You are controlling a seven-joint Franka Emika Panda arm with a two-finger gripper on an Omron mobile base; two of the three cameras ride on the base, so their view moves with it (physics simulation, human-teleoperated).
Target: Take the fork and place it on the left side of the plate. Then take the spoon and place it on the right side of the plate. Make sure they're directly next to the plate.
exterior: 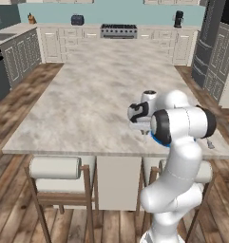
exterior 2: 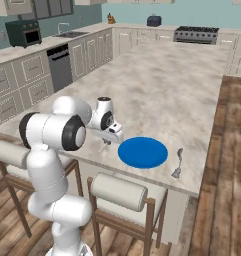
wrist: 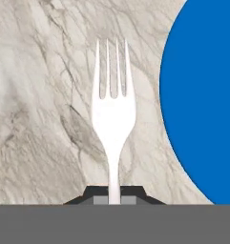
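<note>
Fingers [wrist: 114, 193] clamped on thin handle of white fork [wrist: 111, 109], tines forward, held just left of flat round blue plate [wrist: 207, 95] over marble desk [wrist: 35, 95]: likely lining up placement.

Home kitchen, rendered. Large marble island counter [exterior: 87, 104] in the middle, padded stools [exterior: 55, 168] along its near edge. Pale cabinets [exterior: 54, 42] line the far wall, with a range [exterior: 119, 31] and toaster [exterior: 77, 20]. Dishwasher [exterior 2: 61, 67], sink [exterior 2: 72, 34] and toaster oven [exterior 2: 23, 32] on the left. Wood floor [exterior: 11, 109], teal walls.
</note>
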